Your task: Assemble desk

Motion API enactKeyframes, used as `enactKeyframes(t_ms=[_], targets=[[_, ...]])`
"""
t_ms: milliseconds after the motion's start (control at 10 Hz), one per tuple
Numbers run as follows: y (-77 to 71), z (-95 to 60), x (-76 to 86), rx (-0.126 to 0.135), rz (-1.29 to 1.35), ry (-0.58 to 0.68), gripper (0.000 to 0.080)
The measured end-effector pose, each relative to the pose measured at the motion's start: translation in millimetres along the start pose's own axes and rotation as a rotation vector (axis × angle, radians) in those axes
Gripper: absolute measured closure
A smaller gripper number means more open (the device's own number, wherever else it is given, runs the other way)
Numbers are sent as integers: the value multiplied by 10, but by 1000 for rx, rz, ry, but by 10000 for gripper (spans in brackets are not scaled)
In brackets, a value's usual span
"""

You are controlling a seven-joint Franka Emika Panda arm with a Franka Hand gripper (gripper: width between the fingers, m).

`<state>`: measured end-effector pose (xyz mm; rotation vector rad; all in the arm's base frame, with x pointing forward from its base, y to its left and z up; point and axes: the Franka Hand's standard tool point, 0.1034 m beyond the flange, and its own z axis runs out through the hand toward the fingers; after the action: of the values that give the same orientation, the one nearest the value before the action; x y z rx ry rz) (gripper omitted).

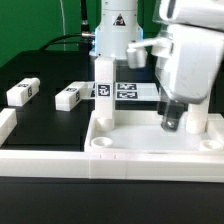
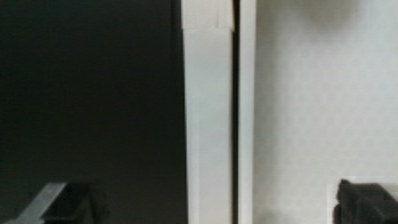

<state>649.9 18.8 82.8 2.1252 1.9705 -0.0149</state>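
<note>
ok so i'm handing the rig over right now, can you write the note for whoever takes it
The pincer is open and holds nothing. It is low over the near side of the tabletop, towards the exterior view's right.
The tabletop lies rim up at the front of the table.
Done: one upright leg stands in the tabletop's far corner on the exterior view's left.
Left: two loose legs lie on the table behind it. The white upright piece beside the pincer may be another leg; whether it is seated cannot be told.
</note>
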Motion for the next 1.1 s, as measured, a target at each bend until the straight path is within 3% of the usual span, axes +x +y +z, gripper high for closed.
enactKeyframes(t_ms=[200, 600, 800, 1100], targets=[[-45, -56, -113, -3, 4, -9, 150], [-59, -34, -140, 4, 64, -9, 150], [-126, -9, -362, 78, 298, -40, 150], [-125, -21, -374, 86, 468, -53, 150]])
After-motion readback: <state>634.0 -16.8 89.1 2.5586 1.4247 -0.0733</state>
